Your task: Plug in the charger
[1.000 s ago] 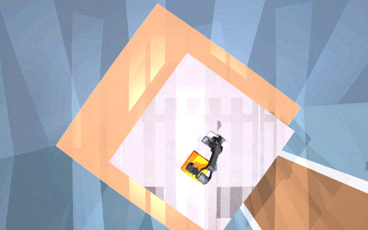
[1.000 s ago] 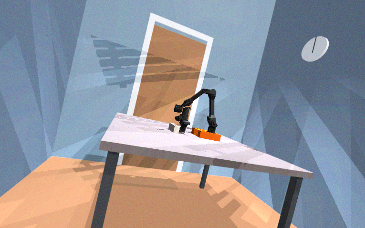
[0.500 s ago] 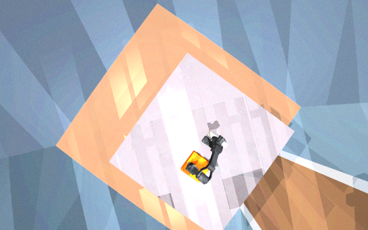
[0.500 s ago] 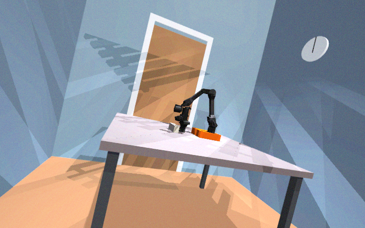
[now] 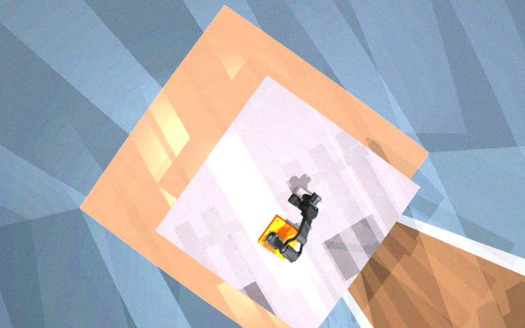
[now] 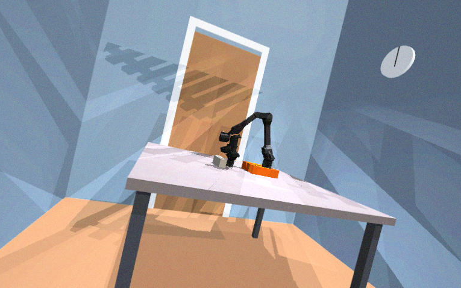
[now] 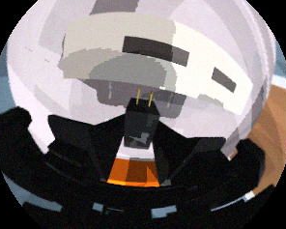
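Observation:
The black two-prong charger (image 7: pixel 141 125) sits between my gripper's (image 7: pixel 142 144) (image 5: pixel 304 198) (image 6: pixel 231 158) fingers, which are shut on it. Its two gold prongs (image 7: pixel 144 97) point away from the wrist toward the cream power strip (image 7: pixel 100 44) (image 5: pixel 302 190) (image 6: pixel 219 161). The strip lies on the white table (image 5: pixel 235 171) (image 6: pixel 189 178) just beyond the prong tips. In the wrist view the strip's left outlet (image 7: pixel 147 46) is a dark slot above the prongs, and the right outlet (image 7: pixel 222 78) lies farther right. The prongs are clear of the strip, with a shadowed gap between them.
The arm's base stands on an orange block (image 5: pixel 277 228) (image 6: pixel 260 169) beside the strip. The table edge (image 6: pixel 261 203) runs along the front. A brown door (image 6: pixel 214 89) is behind the table.

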